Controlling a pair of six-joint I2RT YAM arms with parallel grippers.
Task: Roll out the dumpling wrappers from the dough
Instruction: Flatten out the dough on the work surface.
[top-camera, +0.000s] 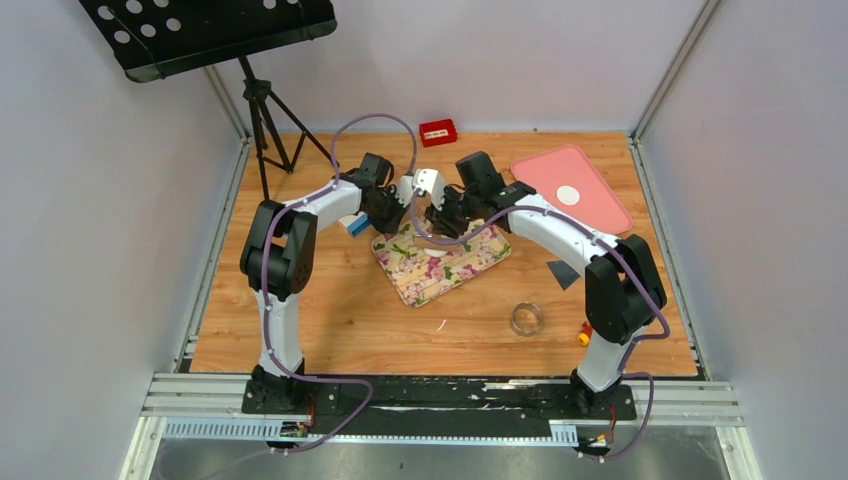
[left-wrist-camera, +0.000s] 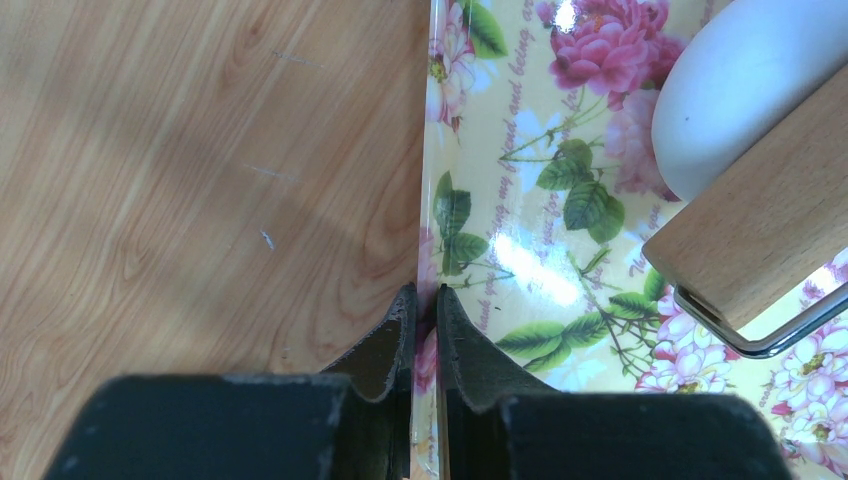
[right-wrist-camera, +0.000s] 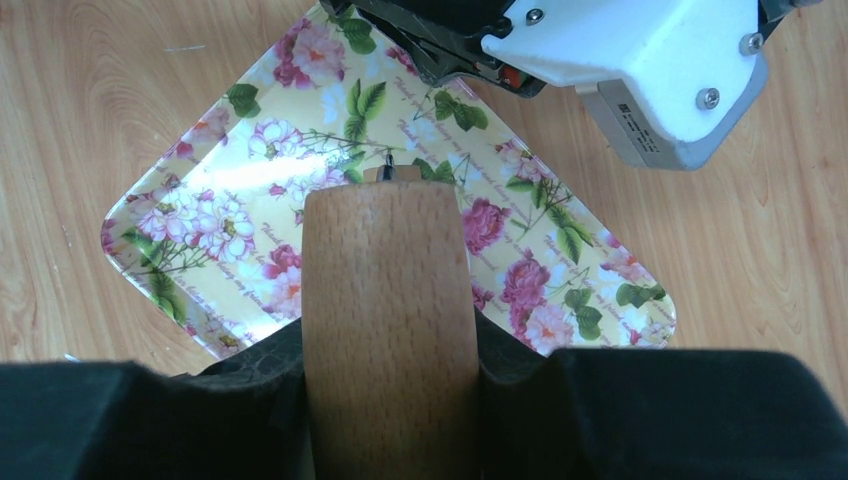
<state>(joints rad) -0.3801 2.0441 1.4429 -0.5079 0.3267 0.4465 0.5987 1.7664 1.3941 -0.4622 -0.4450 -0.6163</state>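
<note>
top cam: both arms arch inward, elbows high, wrists dipped over the floral tray (top-camera: 455, 268). left gripper (top-camera: 385, 220) sits at the tray's left corner and right gripper (top-camera: 436, 224) over its far edge. One dumpling wrapper (top-camera: 568, 195) lies on the pink tray (top-camera: 602, 208), well right of the floral tray.

left wrist: the fingers (left-wrist-camera: 385, 350) are nearly together, pinching the floral tray's rim with bare tabletop on their left. Over the tray to their right there's a wooden roller (left-wrist-camera: 760, 250) in a wire bracket (left-wrist-camera: 745, 335). A white rounded lump (left-wrist-camera: 740, 90) is behind it, can't tell what it is.

right wrist: jaws are clamped on the roller's wooden handle (right-wrist-camera: 385, 320), which points out over the floral tray's middle and hides it. The left wrist's white housing (right-wrist-camera: 640, 60) hangs over the tray's far edge.
</note>
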